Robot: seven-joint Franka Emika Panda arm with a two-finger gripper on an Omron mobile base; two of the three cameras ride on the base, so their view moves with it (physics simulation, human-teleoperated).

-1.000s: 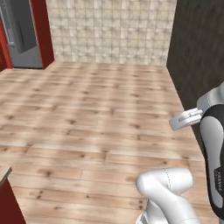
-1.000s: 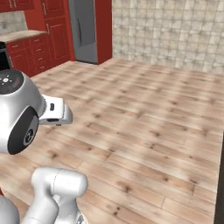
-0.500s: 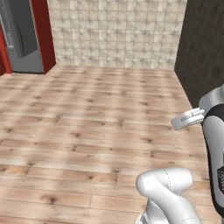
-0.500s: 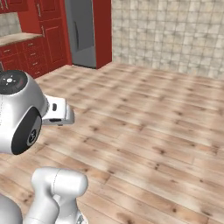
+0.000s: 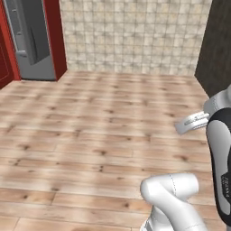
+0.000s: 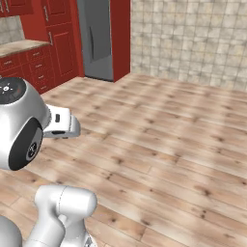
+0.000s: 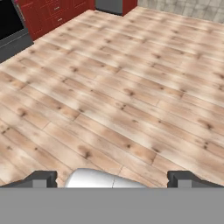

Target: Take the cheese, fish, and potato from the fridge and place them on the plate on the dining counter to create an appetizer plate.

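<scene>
The claw (image 7: 111,178) is seen in the hand view with its two small dark fingertips (image 7: 40,179) set wide apart at the bottom of the picture, and nothing is held between them. Below and ahead of the claw, a floor of light wooden planks (image 7: 131,87) with darker knots is spread across the whole area, and no object is seen lying on it. In the base views, the white arm with dark joints (image 6: 24,128) is raised above this floor, well away from any furniture. Farther out, the tall grey fridge (image 5: 31,40) is found at the far side of the room, flanked by red panelling (image 5: 54,36), with its doors shut as far as can be told. It is also seen in the right base view (image 6: 99,38), where red cabinets with drawers (image 6: 46,53) are set to its left beneath a beige marbled surface (image 6: 19,47). A dark appliance front (image 7: 13,30) is seen beside red drawers in the hand view. The far wall is covered with beige stone tiles (image 5: 131,36), and a dark wall (image 5: 216,45) is met at its right end. The path across the floor to the fridge is unobstructed.
</scene>
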